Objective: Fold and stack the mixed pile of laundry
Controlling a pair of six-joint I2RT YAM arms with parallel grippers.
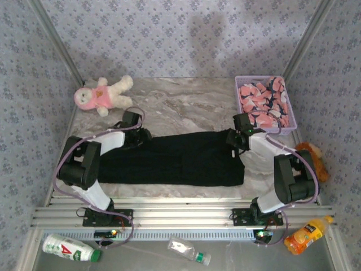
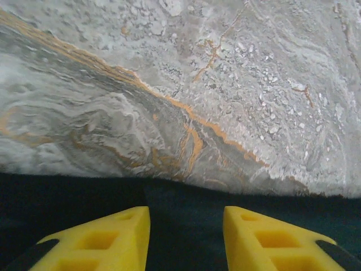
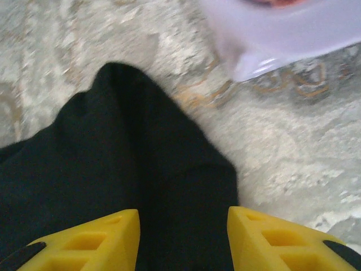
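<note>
The black T-shirt (image 1: pixel 175 161) lies folded into a long flat strip across the middle of the marble table (image 1: pixel 186 101). My left gripper (image 1: pixel 140 135) stands open over the shirt's far left edge, its yellow fingers (image 2: pixel 107 237) apart above the black cloth (image 2: pixel 186 197). At the strip's far right corner my right gripper (image 1: pixel 236 139) is open too, fingers (image 3: pixel 271 237) spread over the black cloth (image 3: pixel 124 152). Neither holds anything. The pink printed garment (image 1: pixel 264 101) sits bunched in the lavender basket (image 1: pixel 241 110).
A pink-and-white plush toy (image 1: pixel 101 95) lies at the back left. The basket's corner (image 3: pixel 271 39) is close beyond my right gripper. A brown plush (image 1: pixel 316 158) sits at the right edge. Bottles (image 1: pixel 70 248) (image 1: pixel 189 252) (image 1: pixel 306 235) lie in front of the arm bases.
</note>
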